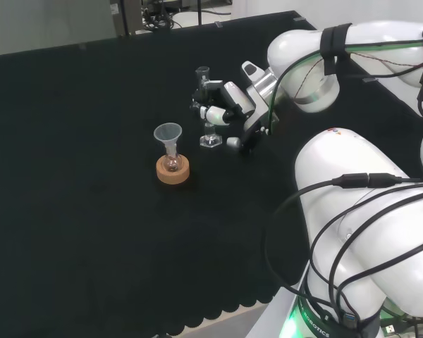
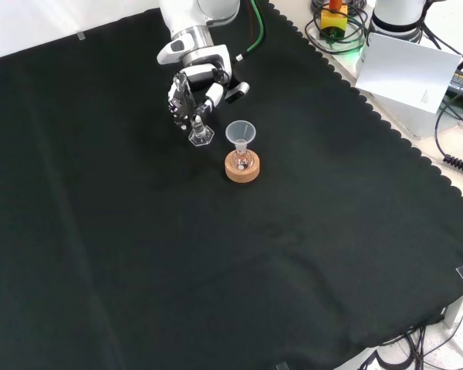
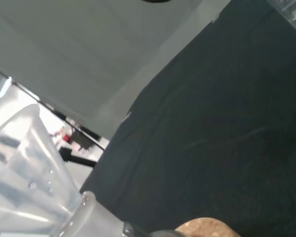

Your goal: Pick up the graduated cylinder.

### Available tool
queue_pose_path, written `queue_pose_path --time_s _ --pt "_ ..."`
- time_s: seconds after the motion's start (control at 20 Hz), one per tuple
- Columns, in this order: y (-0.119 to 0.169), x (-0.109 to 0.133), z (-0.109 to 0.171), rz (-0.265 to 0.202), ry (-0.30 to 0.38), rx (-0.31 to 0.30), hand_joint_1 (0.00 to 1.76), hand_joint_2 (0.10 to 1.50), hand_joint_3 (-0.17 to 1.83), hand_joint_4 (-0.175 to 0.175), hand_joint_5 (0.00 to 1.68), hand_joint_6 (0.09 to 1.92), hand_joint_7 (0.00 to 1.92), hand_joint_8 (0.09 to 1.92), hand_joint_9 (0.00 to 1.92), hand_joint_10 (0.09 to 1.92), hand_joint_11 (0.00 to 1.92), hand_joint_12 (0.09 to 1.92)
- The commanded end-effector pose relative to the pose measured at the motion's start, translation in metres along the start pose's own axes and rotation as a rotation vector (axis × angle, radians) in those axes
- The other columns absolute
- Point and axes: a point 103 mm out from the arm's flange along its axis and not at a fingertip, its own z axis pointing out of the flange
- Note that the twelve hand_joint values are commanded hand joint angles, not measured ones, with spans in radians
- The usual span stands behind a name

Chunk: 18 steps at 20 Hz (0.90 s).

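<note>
Black cloth (image 2: 216,270) lies bare and wide toward the near and left parts of the front view, its scalloped edge running along the right side there. Just beside the graduated cylinder (image 2: 200,132), to its lower right in the front view, a small flask carrying a clear funnel (image 2: 240,133) sits in a cork ring (image 2: 241,168), the nearest obstacle. The hand (image 1: 229,105) has its fingers curled round the upper part of the upright cylinder, whose hexagonal foot (image 1: 211,141) meets the cloth in the head view.
</note>
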Motion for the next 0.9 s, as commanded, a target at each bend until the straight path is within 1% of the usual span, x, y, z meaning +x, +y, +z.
queue_pose_path --time_s 0.05,0.1,0.2,0.3,0.45,0.6,0.65,0.85,0.9 --pt "0.003 0.014 -0.012 -0.076 -0.138 0.124 1.08 1.15 0.00 -0.023 0.93 1.10 1.21 0.42 1.50 0.09 1.32 0.77" --pt "0.005 0.016 -0.012 -0.072 -0.181 0.138 1.08 1.15 -0.01 -0.022 0.93 1.10 1.22 0.41 1.50 0.09 1.32 0.77" --pt "0.006 0.022 -0.011 -0.084 -0.222 0.160 1.08 1.15 -0.01 -0.021 0.93 1.10 1.23 0.40 1.50 0.09 1.33 0.77" --pt "0.006 0.022 -0.019 -0.080 -0.199 0.138 1.08 1.15 -0.01 -0.020 0.93 1.10 1.23 0.40 1.51 0.09 1.34 0.77" --pt "0.004 0.023 -0.028 -0.086 -0.222 0.131 1.08 1.15 0.00 -0.020 0.93 1.10 1.23 0.40 1.52 0.09 1.34 0.77" --pt "0.002 0.021 -0.035 -0.072 -0.224 0.115 1.08 1.15 0.00 -0.020 0.93 1.10 1.24 0.40 1.52 0.09 1.35 0.76" --pt "0.002 0.022 -0.033 -0.064 -0.256 0.118 1.08 1.15 0.00 -0.020 0.93 1.10 1.24 0.40 1.52 0.09 1.35 0.76" --pt "0.002 0.024 -0.029 -0.074 -0.264 0.132 1.08 1.15 0.00 -0.020 0.93 1.10 1.24 0.39 1.53 0.09 1.36 0.76" --pt "0.000 0.020 -0.035 -0.075 -0.244 0.126 1.08 1.15 -0.01 -0.018 0.94 1.09 1.24 0.39 1.53 0.09 1.36 0.75"
